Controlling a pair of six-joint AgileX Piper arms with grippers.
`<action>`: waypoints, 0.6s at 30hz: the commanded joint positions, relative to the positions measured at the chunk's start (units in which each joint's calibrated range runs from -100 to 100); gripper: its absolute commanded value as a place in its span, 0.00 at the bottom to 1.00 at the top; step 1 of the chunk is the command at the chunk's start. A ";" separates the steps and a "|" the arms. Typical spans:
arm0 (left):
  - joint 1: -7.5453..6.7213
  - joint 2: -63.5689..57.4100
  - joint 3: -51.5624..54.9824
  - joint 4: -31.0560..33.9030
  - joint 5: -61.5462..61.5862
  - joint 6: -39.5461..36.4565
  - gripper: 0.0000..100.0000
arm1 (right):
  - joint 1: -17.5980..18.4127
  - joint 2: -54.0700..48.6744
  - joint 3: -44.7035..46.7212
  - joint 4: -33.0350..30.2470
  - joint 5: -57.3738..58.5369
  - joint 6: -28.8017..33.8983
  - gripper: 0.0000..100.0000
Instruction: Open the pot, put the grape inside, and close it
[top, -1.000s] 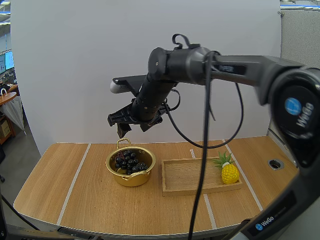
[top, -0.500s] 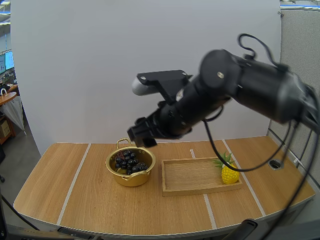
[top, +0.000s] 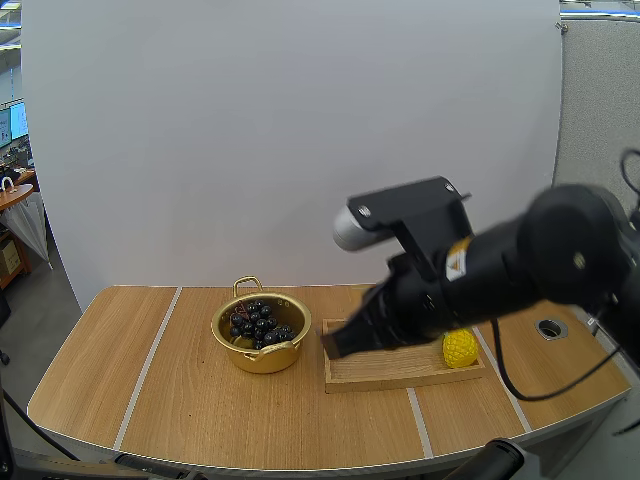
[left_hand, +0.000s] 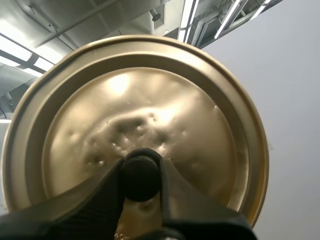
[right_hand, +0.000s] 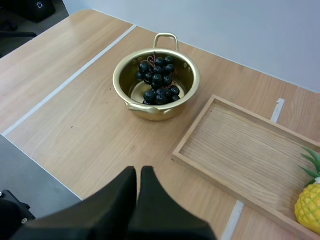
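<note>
The round gold metal lid is off the pot and in my left tool. Its two black fingers are closed tight on the lid's black knob, one on each side. The gold metal pot with loop handles stands open on the wooden desk. The bunch of dark grapes lies inside it, below the rim.

By my reading only the closing is left, and it falls to the left arm. Which way the lid lies from the pot cannot be told. The lid would need to come level over the pot's mouth, knob up, and then go down onto the rim.

My right tool has its fingers pressed together on nothing. It hangs right of the pot, by the nearest end of the shallow wooden tray, which sits just beside the pot. The tray holds one small yellow pineapple at its end farthest from the pot.
</note>
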 joint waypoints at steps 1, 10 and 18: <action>-0.18 -0.23 -0.33 0.33 -2.59 -0.62 0.00 | -0.57 -2.49 1.04 -0.51 0.80 0.07 0.00; -0.18 -0.23 -0.33 0.33 -2.59 -0.62 0.00 | -0.62 -3.67 1.04 -0.41 1.55 0.07 0.00; -0.18 -0.23 -0.33 0.33 -2.59 -0.62 0.00 | -0.62 -3.67 1.04 -0.41 1.55 0.07 0.00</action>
